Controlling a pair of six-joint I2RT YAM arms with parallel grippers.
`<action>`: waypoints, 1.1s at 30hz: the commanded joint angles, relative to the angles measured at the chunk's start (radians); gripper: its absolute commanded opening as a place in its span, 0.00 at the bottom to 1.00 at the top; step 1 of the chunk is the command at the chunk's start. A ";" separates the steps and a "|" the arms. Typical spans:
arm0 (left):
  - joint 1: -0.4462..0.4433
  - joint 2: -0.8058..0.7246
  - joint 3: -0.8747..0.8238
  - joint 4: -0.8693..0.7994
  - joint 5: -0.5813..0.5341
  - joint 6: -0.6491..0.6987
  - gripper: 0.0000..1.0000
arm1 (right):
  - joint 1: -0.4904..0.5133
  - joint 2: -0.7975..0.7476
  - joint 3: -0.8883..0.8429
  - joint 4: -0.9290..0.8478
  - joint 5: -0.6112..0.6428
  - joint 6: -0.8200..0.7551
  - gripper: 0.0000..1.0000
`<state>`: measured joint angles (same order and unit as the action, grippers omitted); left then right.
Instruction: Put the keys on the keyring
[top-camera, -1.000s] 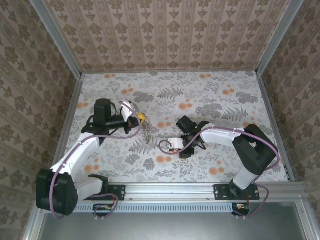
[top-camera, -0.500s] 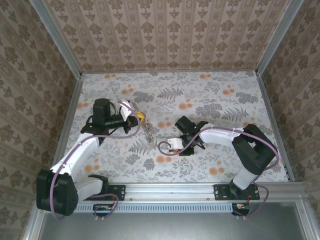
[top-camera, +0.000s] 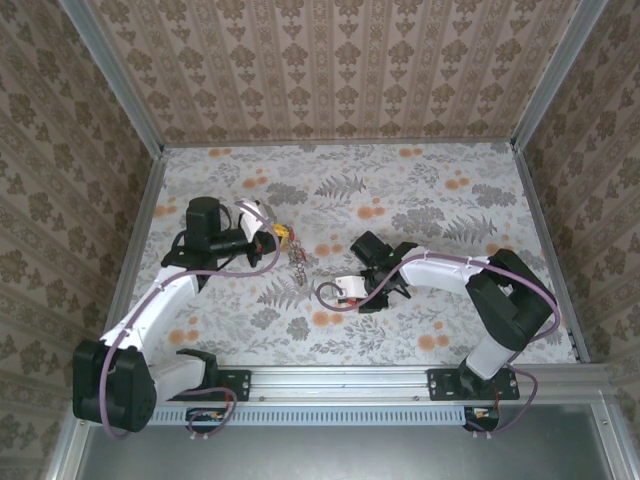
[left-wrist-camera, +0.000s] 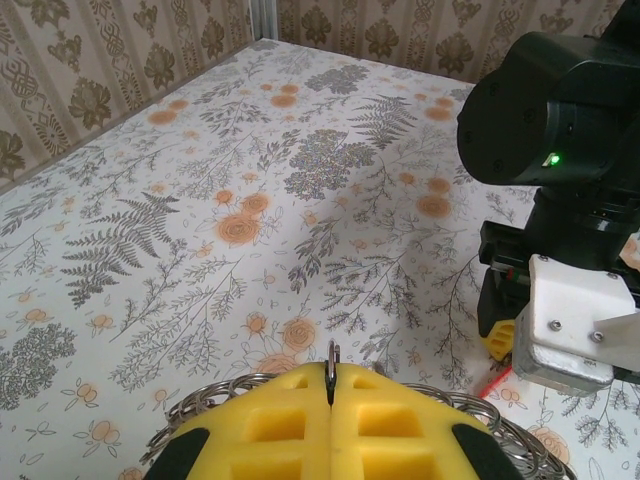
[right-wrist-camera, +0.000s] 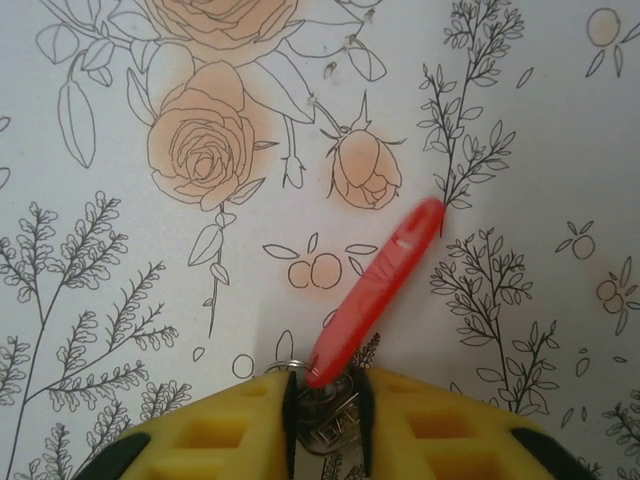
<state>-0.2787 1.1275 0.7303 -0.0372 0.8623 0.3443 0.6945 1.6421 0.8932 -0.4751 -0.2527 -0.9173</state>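
My left gripper (left-wrist-camera: 330, 375) is shut on the keyring (left-wrist-camera: 205, 405). A thin edge of it pokes up between the yellow pads, and its coiled silvery rim curves out on both sides. From above, the keyring (top-camera: 297, 258) hangs beside the left gripper (top-camera: 275, 236), over the table's middle left. My right gripper (right-wrist-camera: 327, 385) points down at the table, with its yellow pads apart over the metal part of a key (right-wrist-camera: 380, 285). The key's long red plastic head sticks out ahead along the tabletop. In the top view, the right gripper (top-camera: 368, 299) is a short way right of the keyring.
The floral-printed tabletop (top-camera: 420, 200) is walled on three sides by patterned panels with metal rails (top-camera: 118, 110). In the left wrist view, the right arm's black wrist (left-wrist-camera: 560, 120) and white mount (left-wrist-camera: 575, 330) stand close at the right. A cable loop (top-camera: 325, 293) curls left of the right wrist.
The hanging keyring has stayed nearly in place with the left gripper. The right arm has barely moved.
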 joint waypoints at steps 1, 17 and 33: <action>0.012 -0.022 -0.003 0.044 0.008 -0.017 0.00 | -0.012 -0.049 -0.001 -0.034 0.014 -0.015 0.28; 0.039 0.008 0.003 0.051 -0.053 -0.079 0.00 | 0.016 -0.138 -0.132 0.080 0.071 0.067 0.30; 0.053 0.021 -0.002 0.051 -0.070 -0.094 0.00 | 0.066 -0.037 -0.103 0.107 0.082 0.077 0.31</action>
<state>-0.2329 1.1484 0.7303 -0.0288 0.7834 0.2672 0.7536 1.5764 0.7761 -0.3397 -0.1898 -0.8379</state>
